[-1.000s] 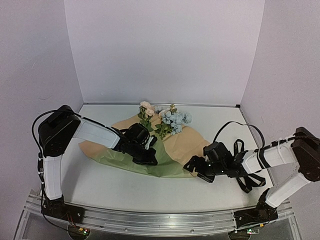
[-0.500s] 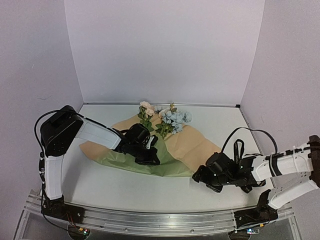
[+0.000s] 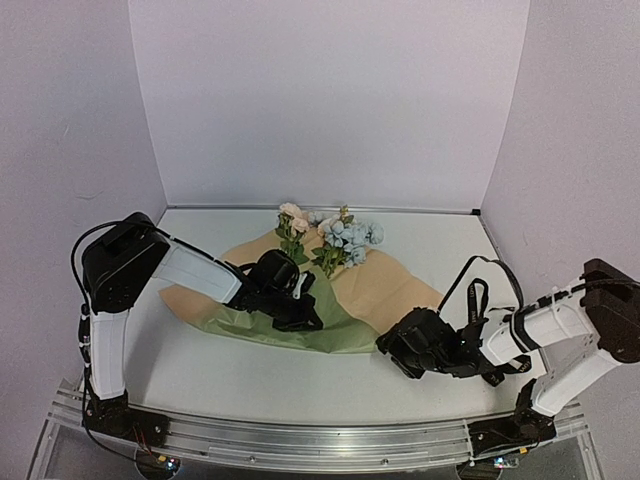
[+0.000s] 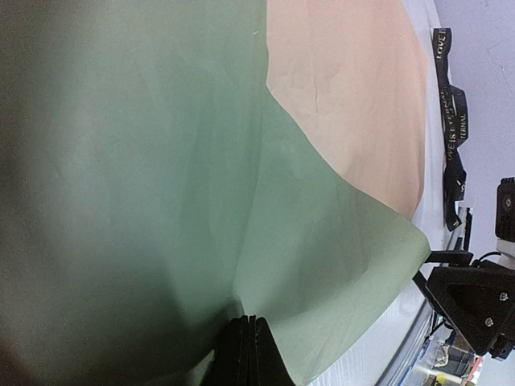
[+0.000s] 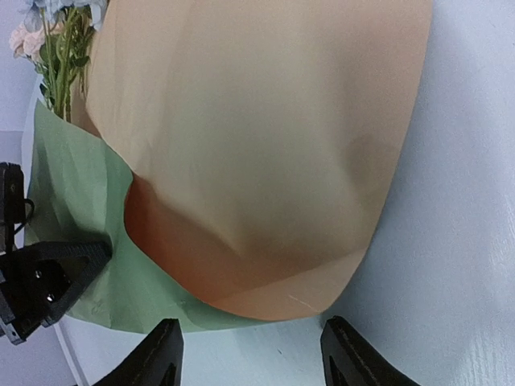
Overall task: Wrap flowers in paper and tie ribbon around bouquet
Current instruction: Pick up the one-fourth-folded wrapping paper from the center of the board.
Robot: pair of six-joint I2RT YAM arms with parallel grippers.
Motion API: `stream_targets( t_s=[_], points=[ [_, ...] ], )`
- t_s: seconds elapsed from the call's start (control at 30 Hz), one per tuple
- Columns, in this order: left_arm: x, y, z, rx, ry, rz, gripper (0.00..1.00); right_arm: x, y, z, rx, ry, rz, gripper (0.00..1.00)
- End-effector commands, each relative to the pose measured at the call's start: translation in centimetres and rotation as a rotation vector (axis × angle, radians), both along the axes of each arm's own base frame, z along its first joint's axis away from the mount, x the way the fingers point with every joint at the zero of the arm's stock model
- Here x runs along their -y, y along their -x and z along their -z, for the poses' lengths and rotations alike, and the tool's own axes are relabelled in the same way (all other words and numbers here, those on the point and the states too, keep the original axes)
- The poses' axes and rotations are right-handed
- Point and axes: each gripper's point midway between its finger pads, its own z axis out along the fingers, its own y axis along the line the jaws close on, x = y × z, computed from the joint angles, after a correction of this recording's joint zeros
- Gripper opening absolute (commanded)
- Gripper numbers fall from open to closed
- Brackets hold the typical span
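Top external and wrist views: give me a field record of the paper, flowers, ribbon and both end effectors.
paper: olive side folded over the tan side, lying on the table
flowers: on the paper's far part
ribbon: loose on the table beside the paper
left end effector: shut, pinching the green fold
right end effector: open, facing the tan edge, gripping nothing

The paper (image 5: pixel 241 145) is thin, matt and softly creased, tan on one face and olive on the other. The ribbon (image 4: pixel 455 121) looks like black cloth with pale print. The counter (image 5: pixel 459 241) is smooth matt white. The right tool (image 5: pixel 251 342) has matt black plastic fingers. The rail (image 3: pixel 320 440) is dull-sheened metal.
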Motion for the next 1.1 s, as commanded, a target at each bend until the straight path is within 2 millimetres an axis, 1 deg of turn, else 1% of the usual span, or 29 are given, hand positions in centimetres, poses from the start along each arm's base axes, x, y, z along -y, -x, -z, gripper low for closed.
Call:
stream_targets(
  t_s=[0.0,0.13,0.33,0.4,0.43,0.5,0.53,0.57,0.63,0.7,0.77,0.87,0.97,1.07],
  points=[
    [-1.0,1.4,2.7,-0.059,-0.057,-0.017,0.0,1.9,0.2,2.3,-0.024,0.073,0.069,0.59],
    [-1.0,1.4,2.8,-0.057,-0.056,-0.017,0.0,1.8,-0.5,2.0,0.015,0.088,0.066,0.54],
    [-0.9,1.4,3.0,-0.058,-0.055,-0.015,0.0,1.2,-1.3,1.1,0.071,0.098,0.035,0.37],
    [-0.8,1.3,2.8,-0.057,-0.048,-0.014,0.0,1.0,-1.6,0.6,0.096,0.11,0.018,0.28],
    [-0.7,1.3,2.7,-0.056,-0.043,-0.011,0.0,1.0,-1.7,0.3,0.11,0.118,0.008,0.21],
    [-0.4,1.3,2.1,-0.05,-0.025,-0.003,0.0,1.1,-1.9,-0.4,0.136,0.144,-0.011,0.1],
    [-0.3,1.3,1.9,-0.046,-0.018,0.0,0.01,1.3,-2.0,-0.8,0.148,0.164,-0.019,0.03],
    [-0.2,1.2,1.4,-0.039,-0.007,0.004,0.02,1.8,-2.0,-1.2,0.155,0.194,-0.028,0.01],
    [0.3,1.1,0.4,-0.024,0.013,0.013,0.04,2.8,-1.9,-2.4,0.18,0.25,-0.044,0.0],
    [0.8,0.9,-0.7,-0.012,0.038,0.024,0.05,4.3,-1.5,-3.1,0.192,0.325,-0.065,0.0],
    [1.6,0.7,-1.9,0.004,0.064,0.035,0.06,5.6,-1.3,-4.2,0.217,0.367,-0.073,0.0],
    [2.8,0.6,-3.1,0.015,0.095,0.053,0.07,6.8,-0.7,-5.2,0.234,0.445,-0.131,0.0],
    [3.9,0.2,-3.9,0.016,0.126,0.064,0.07,7.2,-0.4,-6.1,0.252,0.499,-0.199,0.0],
    [5.0,-0.3,-4.9,0.023,0.165,0.071,0.07,6.7,-0.3,-6.9,0.263,0.539,-0.287,0.0]
  ],
)
